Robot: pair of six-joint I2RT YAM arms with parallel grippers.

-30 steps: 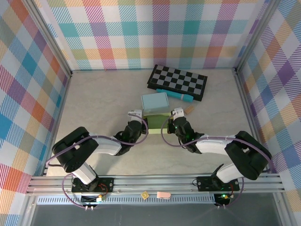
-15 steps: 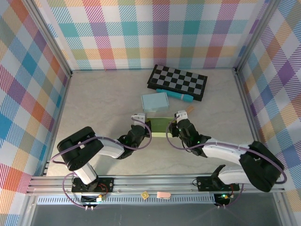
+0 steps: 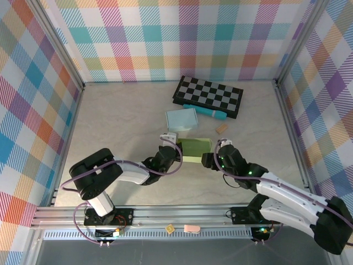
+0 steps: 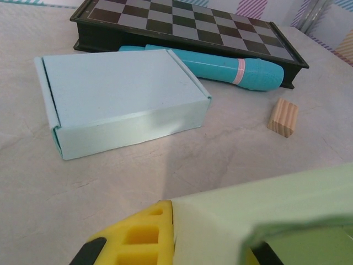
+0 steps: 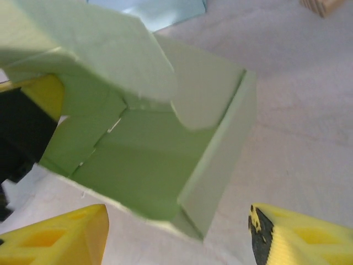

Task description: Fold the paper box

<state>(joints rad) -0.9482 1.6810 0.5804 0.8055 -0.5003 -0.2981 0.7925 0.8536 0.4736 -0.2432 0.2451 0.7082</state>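
The light green paper box (image 3: 196,149) is held open-topped above the middle of the table. In the right wrist view its green inside (image 5: 143,160) and a curled flap (image 5: 99,49) show. My left gripper (image 3: 175,149) is shut on the box's left wall (image 4: 259,212), and a yellow finger (image 4: 140,234) presses the outside of it. My right gripper (image 3: 212,158) stands open just off the box's near right corner. Its yellow fingers (image 5: 60,237) are spread wide below the box and touch nothing.
A closed pale blue box (image 3: 181,119) lies just behind the green one. Farther back are a teal pen-shaped tube (image 3: 205,111) and a folded chessboard (image 3: 208,96). A small wooden block (image 3: 222,128) sits to the right. Checked walls enclose the table.
My right gripper has opened, let go of the box and drawn back to the near right. The left gripper has carried the box a little to the right.
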